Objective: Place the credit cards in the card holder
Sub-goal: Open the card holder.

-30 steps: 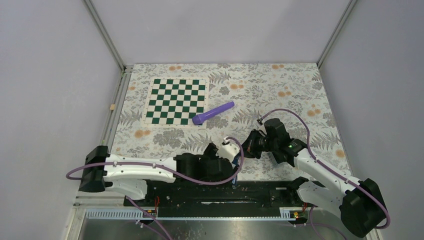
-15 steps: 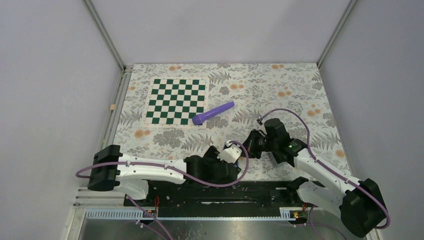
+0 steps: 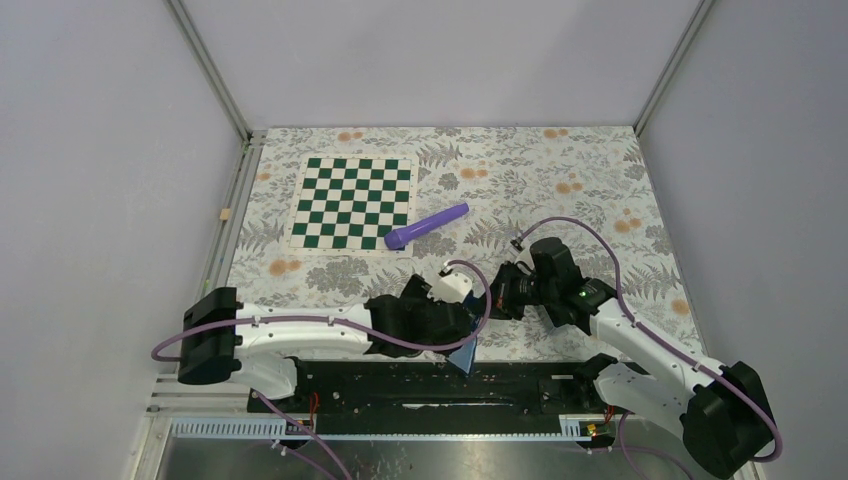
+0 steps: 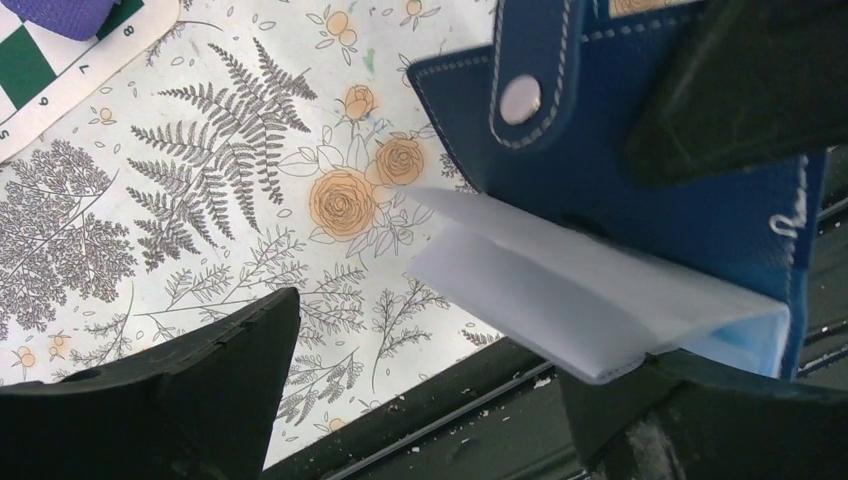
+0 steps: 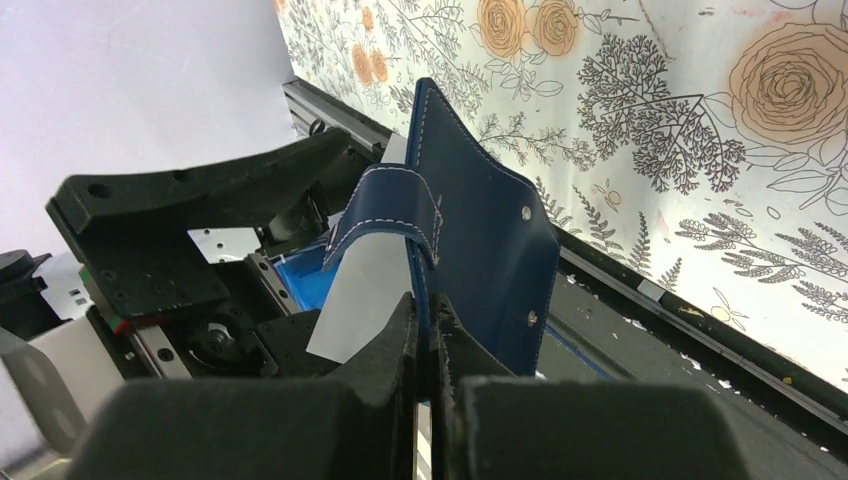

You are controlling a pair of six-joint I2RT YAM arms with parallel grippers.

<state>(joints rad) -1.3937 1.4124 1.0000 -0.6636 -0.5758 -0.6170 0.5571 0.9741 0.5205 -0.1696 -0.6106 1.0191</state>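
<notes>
Right claw (image 5: 422, 335) is pinching the card holder (image 5: 490, 250) upright at lower centre; left claw (image 4: 430, 345) is gaping wide, gripping nothing; no cards are visibly going in.

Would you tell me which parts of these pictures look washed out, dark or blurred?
Left wrist view: the card holder has a washed-out pale pocket, left fingers dark, soft silhouettes. Right wrist view: right fingers are dark and blurred, the card holder sharp. Top view: even light, soft shadows.

The top view looks down from high at 6 o'clock over the whole desk (image 3: 600, 170). Both wrist views sit close, sharing the blue wallet (image 4: 580, 180) at the desk's 6 o'clock edge.
</notes>
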